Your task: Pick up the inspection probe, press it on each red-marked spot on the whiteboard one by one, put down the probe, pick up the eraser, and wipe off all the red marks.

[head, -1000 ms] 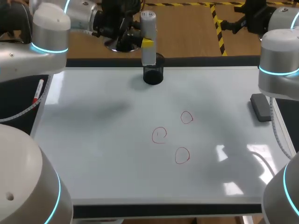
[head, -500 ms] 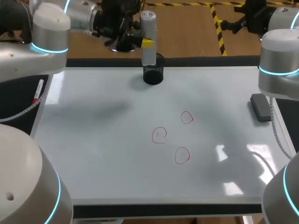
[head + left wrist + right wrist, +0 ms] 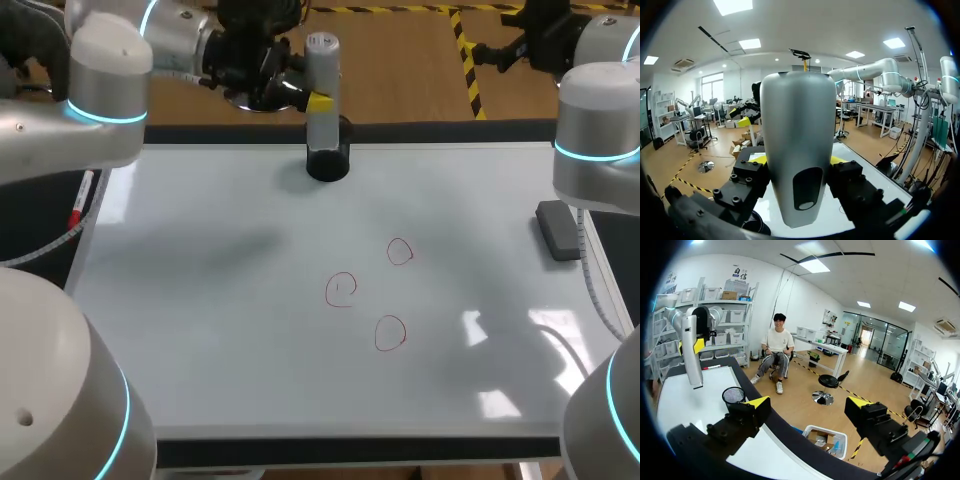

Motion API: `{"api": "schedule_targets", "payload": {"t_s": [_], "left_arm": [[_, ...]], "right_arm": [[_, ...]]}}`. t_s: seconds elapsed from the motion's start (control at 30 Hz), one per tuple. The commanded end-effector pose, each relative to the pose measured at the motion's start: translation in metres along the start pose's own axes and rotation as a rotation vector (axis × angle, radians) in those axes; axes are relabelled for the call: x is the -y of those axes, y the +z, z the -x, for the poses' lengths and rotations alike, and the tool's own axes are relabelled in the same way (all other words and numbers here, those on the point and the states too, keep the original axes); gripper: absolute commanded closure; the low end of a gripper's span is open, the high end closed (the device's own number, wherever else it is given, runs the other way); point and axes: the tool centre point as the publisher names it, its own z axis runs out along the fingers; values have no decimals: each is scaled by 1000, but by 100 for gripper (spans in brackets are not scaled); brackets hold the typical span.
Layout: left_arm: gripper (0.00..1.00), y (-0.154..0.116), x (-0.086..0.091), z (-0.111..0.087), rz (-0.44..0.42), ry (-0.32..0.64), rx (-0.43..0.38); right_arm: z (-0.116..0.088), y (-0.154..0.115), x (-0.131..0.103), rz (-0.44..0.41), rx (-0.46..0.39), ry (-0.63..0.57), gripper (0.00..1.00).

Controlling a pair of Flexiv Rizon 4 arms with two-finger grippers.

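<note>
The inspection probe [image 3: 321, 90], a grey upright cylinder, is held over the whiteboard's far edge with my left gripper [image 3: 305, 98] shut on its middle. In the left wrist view the probe [image 3: 798, 125] fills the space between the two fingers of the left gripper [image 3: 798, 160]. Its lower end is by the black holder cup [image 3: 328, 162]; the right wrist view shows the probe [image 3: 691, 355] outside the cup [image 3: 733, 396]. Three red circles [image 3: 399, 251], [image 3: 341, 289], [image 3: 390, 333] mark the whiteboard [image 3: 220, 330]. The dark eraser [image 3: 557, 229] lies at its right edge. My right gripper [image 3: 809, 405] stands open and empty beyond the far right corner.
A red-capped marker [image 3: 82, 195] lies just off the whiteboard's left edge. Both arms' white bases flank the board at the near corners.
The probe in my left gripper has shifted slightly right and lower in the head view, and the left wrist has turned a little. The right arm has not moved.
</note>
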Motion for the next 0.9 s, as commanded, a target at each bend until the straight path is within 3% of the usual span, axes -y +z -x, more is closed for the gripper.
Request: {"api": "schedule_targets", "payload": {"t_s": [0.03,0.9], "left_arm": [[100,3,-5,-18,-6,-7,30],[100,20,-32,-96,-7,-50,53]], "right_arm": [[0,0,0,0,0,0,0],[0,0,0,0,0,0,0]]}}
